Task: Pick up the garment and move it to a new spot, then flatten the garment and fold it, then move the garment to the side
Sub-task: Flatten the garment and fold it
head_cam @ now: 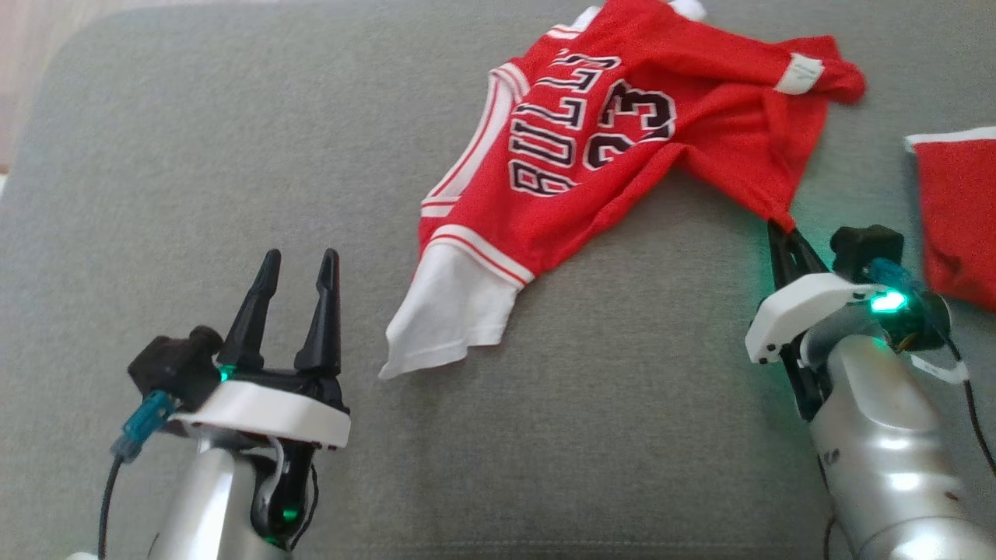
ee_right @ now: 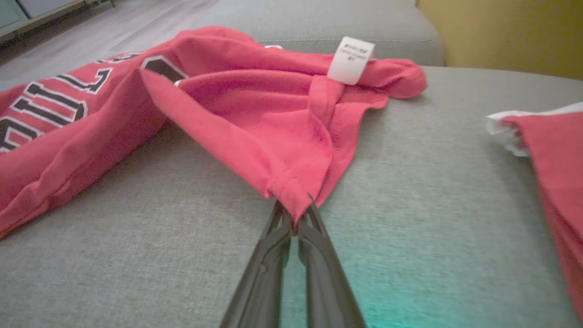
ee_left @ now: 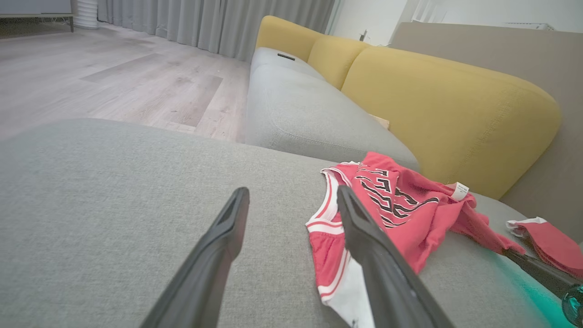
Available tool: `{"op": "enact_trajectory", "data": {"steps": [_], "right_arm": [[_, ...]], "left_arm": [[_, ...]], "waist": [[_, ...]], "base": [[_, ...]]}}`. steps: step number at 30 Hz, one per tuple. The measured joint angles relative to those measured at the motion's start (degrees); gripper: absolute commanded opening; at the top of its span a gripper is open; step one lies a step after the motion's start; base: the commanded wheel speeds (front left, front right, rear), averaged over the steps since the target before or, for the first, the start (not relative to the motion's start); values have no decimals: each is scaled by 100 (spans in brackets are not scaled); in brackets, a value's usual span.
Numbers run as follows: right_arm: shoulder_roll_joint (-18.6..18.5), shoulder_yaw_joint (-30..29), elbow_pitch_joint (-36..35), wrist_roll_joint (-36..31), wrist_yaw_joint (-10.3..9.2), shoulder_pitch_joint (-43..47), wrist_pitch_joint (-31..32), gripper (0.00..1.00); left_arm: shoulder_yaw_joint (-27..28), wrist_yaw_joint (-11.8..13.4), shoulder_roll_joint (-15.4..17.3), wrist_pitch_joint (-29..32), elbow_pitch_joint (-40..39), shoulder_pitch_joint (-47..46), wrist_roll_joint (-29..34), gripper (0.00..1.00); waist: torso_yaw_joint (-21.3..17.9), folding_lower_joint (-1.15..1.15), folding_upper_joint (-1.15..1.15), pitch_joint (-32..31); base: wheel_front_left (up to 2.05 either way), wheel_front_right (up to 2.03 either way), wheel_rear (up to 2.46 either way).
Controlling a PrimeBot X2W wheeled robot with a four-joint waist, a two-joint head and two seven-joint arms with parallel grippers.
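The garment [head_cam: 622, 140] is a red basketball jersey with white trim and black lettering, lying crumpled on the grey sofa cushion [head_cam: 194, 155]. It also shows in the left wrist view, garment [ee_left: 410, 205], and up close in the right wrist view, garment [ee_right: 255, 123]. My right gripper [head_cam: 780, 228] is shut on the garment's lower right corner, and the cloth is pinched between its tips [ee_right: 295, 214]. My left gripper [head_cam: 299, 264] stands open over bare cushion, to the left of the jersey's white sleeve, with nothing between its fingers [ee_left: 291, 196].
A second red cloth with a white edge [head_cam: 961, 210] lies at the right, close to my right arm. Yellow back cushions [ee_left: 446, 105] rise behind the seat. Wooden floor [ee_left: 91, 68] lies past the cushion's far edge.
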Motion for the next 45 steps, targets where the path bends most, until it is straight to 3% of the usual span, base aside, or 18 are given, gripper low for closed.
{"op": "enact_trajectory", "data": {"steps": [10,17,26,27,28,34,42,45], "right_arm": [[-52,-185,-837,225,0,1039,-103,0],[-98,-245,-1729,246,0,1513,323,0],[-97,-662,-2405,-312,0,2159,958,0],[-76,-716,-2480,-331,0,2188,956,43],[-62,-744,-2563,-327,0,2207,947,100],[36,-682,-3059,47,0,2298,791,100],[89,-166,-3938,1797,0,2899,201,100],[92,-19,-3953,1822,0,3132,78,100]], "left_arm": [[33,0,-2,0,0,52,-2,100],[33,0,0,0,4,269,-27,100],[23,0,1,0,3,294,-27,100],[24,0,0,0,3,296,-27,100],[27,0,1,0,3,303,-27,100],[14,0,1,0,2,458,-27,100],[-69,0,2,0,5,502,-130,100],[-230,0,5,0,33,528,-187,100]], "waist": [[-396,0,0,-299],[-525,0,0,-509],[-634,0,0,-656],[-647,0,0,-668],[-659,0,0,-679],[-746,0,0,-745],[-813,0,0,-838],[-817,0,0,-868]], "base": [[0,0,0],[0,0,0],[0,0,0],[0,0,0],[0,0,0],[0,0,0],[0,0,0],[0,0,0]]}}
